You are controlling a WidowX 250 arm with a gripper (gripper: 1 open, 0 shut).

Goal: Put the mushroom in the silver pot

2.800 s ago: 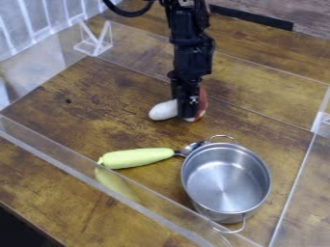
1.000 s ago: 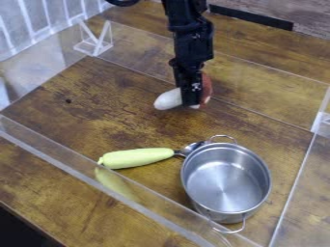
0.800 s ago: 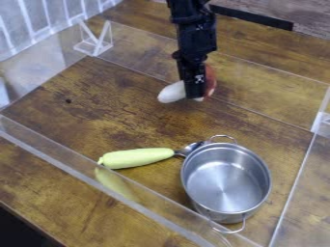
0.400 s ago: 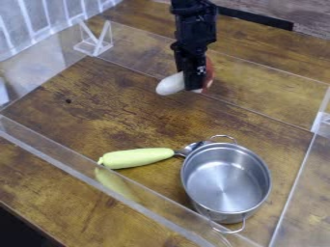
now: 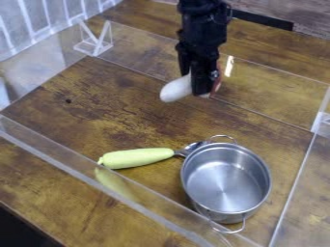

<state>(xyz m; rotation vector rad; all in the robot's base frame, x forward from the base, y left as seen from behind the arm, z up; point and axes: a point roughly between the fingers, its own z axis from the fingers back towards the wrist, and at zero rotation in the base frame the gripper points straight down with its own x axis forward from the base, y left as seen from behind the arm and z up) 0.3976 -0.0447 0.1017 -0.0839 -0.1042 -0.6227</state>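
Worktop (image 5: 91,106) — under everything. Pot (image 5: 226,180) — on it, below the end effector (image 5: 203,85) in view, slightly right. Spoon (image 5: 135,157) — lower left of the end effector, beside the pot. Mushroom (image 5: 177,90) — grasped by the end effector, stem sticking out left.

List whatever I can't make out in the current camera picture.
- Mushroom's cap: camera view, mostly hidden behind the claw.
- Claw's fingertips: camera view, too dark and small to tell apart.
- Upper arm: camera view, cut off by the top edge.
- Spoon's tip by the pot: camera view, cannot tell where it ends.
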